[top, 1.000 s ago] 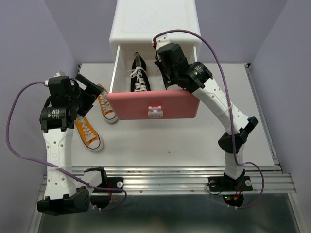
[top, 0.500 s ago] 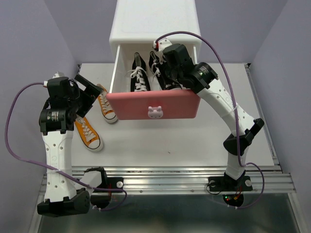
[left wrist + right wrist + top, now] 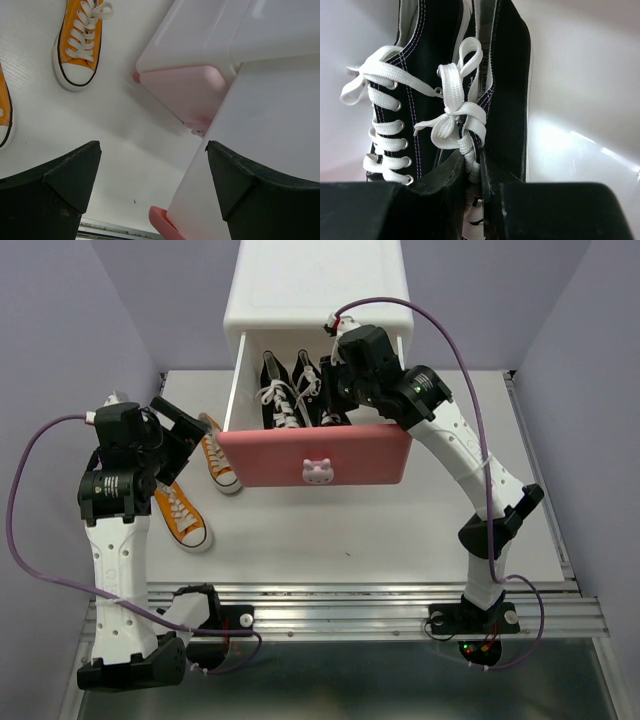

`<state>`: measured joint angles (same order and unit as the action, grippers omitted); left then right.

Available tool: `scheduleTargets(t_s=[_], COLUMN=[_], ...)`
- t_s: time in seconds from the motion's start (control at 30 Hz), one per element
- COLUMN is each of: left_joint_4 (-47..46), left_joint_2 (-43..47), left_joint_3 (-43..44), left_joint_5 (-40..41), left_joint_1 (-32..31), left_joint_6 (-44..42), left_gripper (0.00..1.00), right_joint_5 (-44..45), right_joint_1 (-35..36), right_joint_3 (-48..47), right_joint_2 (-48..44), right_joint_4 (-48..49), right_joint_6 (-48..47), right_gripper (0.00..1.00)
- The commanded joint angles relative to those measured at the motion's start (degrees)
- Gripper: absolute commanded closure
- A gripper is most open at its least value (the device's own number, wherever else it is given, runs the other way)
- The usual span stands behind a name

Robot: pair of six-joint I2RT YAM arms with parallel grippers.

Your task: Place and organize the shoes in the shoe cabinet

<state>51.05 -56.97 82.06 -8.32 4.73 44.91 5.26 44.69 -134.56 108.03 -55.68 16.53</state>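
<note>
Right wrist: your right jaws pinch black shoe (image 3: 509,75) to seat it beside its mate (image 3: 382,142) in drawer (image 3: 360,455); left jaws gape, empty.

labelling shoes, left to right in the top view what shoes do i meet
near orange shoe → far orange shoe → left black shoe → right black shoe, both black ones in the open drawer

Inside the drawer (image 3: 360,455), the right end effector (image 3: 480,172) has a black shoe (image 3: 272,378) crowding its left and bare floor to its right. Left end effector (image 3: 151,150): open worktop (image 3: 100,120) beneath, drawer side right, orange shoe (image 3: 80,42) ahead-left.
</note>
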Motion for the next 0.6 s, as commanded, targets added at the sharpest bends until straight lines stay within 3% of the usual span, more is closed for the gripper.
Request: scheduleTargets(t_s=[0.0, 0.17, 0.27, 0.47, 0.57], left_joint_4=[0.2, 0.7, 1.2, 1.2, 0.6], left_joint_2=[1.6, 1.9, 2.0, 2.3, 2.2], left_joint_3=[0.0, 0.3, 0.6, 0.5, 0.4], left_joint_5=[0.9, 0.9, 0.9, 0.7, 0.2], left_joint_1=[0.4, 0.4, 0.4, 0.4, 0.4], left_joint_6=[-0.2, -0.3, -0.7, -0.8, -0.5], left_gripper=[0.01, 0.01, 0.01, 0.01, 0.01], right_joint_5=[-1.1, 0.4, 3.5, 10.6, 12.1], right_joint_1=[0.7, 0.7, 0.7, 0.7, 0.7], right_joint_3=[-3.3, -1.1, 0.6, -1.4, -3.2], right_joint_2=[-0.2, -0.7, -1.8, -3.3, -4.1], right_joint_4=[7.3, 5.6, 4.2, 3.6, 4.3], right_joint_6=[7.1, 7.7, 8.3, 4.3, 1.7], right_gripper=[0.99, 0.93, 0.60, 0.39, 0.19])
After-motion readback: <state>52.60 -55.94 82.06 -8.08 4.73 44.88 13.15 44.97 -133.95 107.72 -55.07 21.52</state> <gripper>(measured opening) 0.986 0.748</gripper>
